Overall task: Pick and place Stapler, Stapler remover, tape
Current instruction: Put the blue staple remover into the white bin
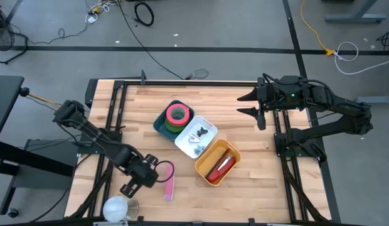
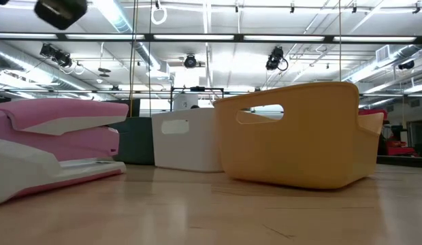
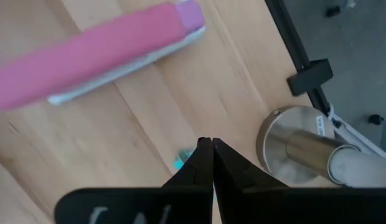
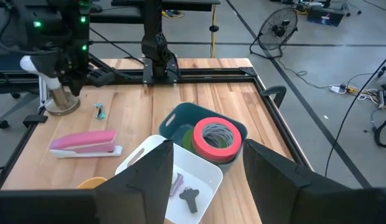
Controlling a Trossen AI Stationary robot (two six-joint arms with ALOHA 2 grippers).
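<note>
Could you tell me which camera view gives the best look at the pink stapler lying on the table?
The low view is best: the pink stapler shows in close side profile. The high view shows it small, from above; the left wrist view blurs it; the right wrist view shows it whole but distant.

From behind the right gripper [image 4: 205,177], its two dark fingers [image 4: 146,180] stand apart with nothing between them. Past them sits a white bin [image 4: 180,180] holding a small dark staple remover [image 4: 190,198], and touching it a teal bin [image 4: 180,124] with a pink roll of tape [image 4: 216,137] on a green one. A pink stapler [image 4: 84,143] lies on the wooden table [image 4: 199,81]. The left arm [image 4: 65,37] hangs near a metal cup [image 4: 59,99].
</note>
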